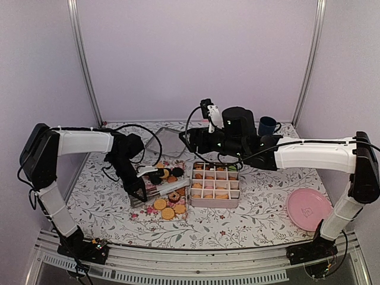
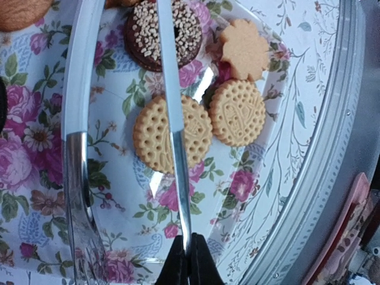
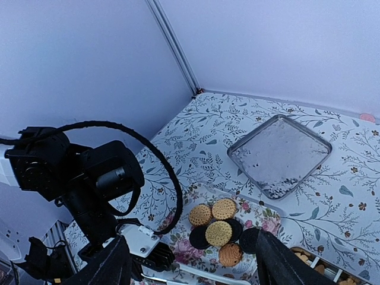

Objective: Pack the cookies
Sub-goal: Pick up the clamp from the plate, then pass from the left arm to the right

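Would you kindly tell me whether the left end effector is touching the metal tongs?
Touching: the left wrist view shows the left end effector shut on one arm of the metal tongs.

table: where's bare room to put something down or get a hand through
Bare cloth lies between the divided box and the pink plate, and along the near edge in front of the floral tray. The middle is crowded: cookies, the left gripper shut on metal tongs, and the open right gripper.
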Robot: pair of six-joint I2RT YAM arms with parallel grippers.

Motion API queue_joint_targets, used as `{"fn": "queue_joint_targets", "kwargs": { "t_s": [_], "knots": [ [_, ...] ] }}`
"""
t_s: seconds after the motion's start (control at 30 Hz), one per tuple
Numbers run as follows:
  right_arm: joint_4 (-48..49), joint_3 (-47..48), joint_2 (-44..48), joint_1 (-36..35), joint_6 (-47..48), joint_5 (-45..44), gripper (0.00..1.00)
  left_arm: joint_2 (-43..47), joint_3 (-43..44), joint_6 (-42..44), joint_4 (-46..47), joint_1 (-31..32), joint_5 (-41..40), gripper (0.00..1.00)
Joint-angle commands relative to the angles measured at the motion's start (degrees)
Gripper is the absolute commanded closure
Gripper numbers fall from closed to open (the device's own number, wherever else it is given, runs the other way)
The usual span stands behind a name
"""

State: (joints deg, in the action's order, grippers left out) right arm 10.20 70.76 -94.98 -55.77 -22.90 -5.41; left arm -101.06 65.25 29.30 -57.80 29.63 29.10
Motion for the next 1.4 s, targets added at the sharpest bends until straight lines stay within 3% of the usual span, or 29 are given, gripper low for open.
{"fn": "queue_joint_targets", "kwargs": {
  "t_s": [0.0,0.2,0.27,0.3,0.43,0.53,0.77,1.13,1.37],
  "knots": [
    [1.8,0.1,1.9,-0.2,0.5,0.7,0.26,1.9,3.2,0.2,-2.8,0.2,-0.2,1.00],
    [2.8,0.9,2.1,0.1,2.2,1.4,0.16,5.2,7.9,-0.2,-4.9,-2.7,-1.2,1.00],
    [4.5,0.4,2.9,0.1,3.1,2.0,0.02,6.6,9.5,1.3,-5.7,-4.0,2.2,1.00],
    [5.8,-0.3,3.4,0.1,3.7,2.6,0.01,7.4,10.3,2.5,-6.1,-4.7,4.6,1.00],
    [16.8,-7.8,7.4,0.1,1.9,1.2,0.01,10.7,11.5,8.0,-6.7,-6.9,14.9,1.00],
    [19.5,-11.3,9.8,0.3,0.3,2.3,0.01,11.8,11.8,11.7,-8.6,-7.8,22.5,1.00],
    [29.0,-16.9,9.7,0.5,4.3,20.5,0.01,10.1,12.4,27.0,-20.3,-9.1,39.7,1.00],
    [36.6,-15.0,1.7,1.2,-1.2,29.7,0.00,8.7,13.9,29.6,-20.7,-7.5,42.3,1.00],
    [42.2,-13.0,-2.7,2.0,-5.0,32.2,0.07,9.4,12.9,31.1,-20.3,-6.7,41.6,1.00]
  ]
}}
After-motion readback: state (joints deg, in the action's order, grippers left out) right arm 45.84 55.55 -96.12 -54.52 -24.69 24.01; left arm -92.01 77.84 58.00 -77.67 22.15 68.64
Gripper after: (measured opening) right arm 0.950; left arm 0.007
